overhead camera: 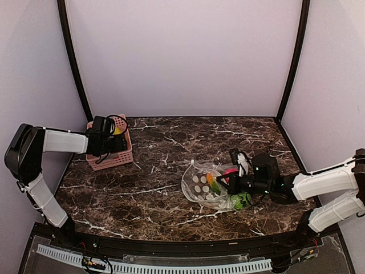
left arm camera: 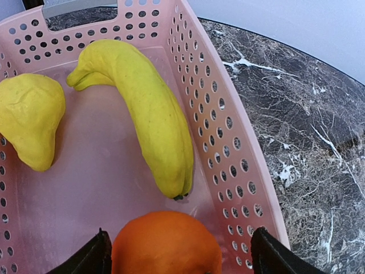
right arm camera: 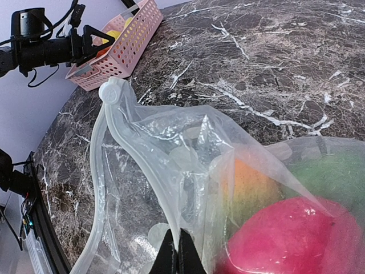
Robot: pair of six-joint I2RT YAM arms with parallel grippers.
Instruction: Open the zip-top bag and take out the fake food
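The zip-top bag [overhead camera: 201,184] lies right of centre on the table, its mouth open and its white zip strip [right arm camera: 122,137] curling up. Inside it are a pink-red ball [right arm camera: 288,240], an orange piece [right arm camera: 251,188] and a green ball [right arm camera: 333,171]. My right gripper [right arm camera: 178,256] is shut on a fold of the bag's plastic near the mouth; it also shows in the top view [overhead camera: 225,185]. My left gripper [left arm camera: 179,254] is open over the pink basket [left arm camera: 228,142], with an orange ball [left arm camera: 165,245] between its fingers. A yellow banana [left arm camera: 151,114] and a yellow lumpy piece [left arm camera: 31,120] lie in the basket.
The pink basket [overhead camera: 108,158] stands at the far left of the marble table, near the left wall. Pale walls and black corner posts close in the back and sides. The left arm [overhead camera: 63,141] reaches along the left edge.
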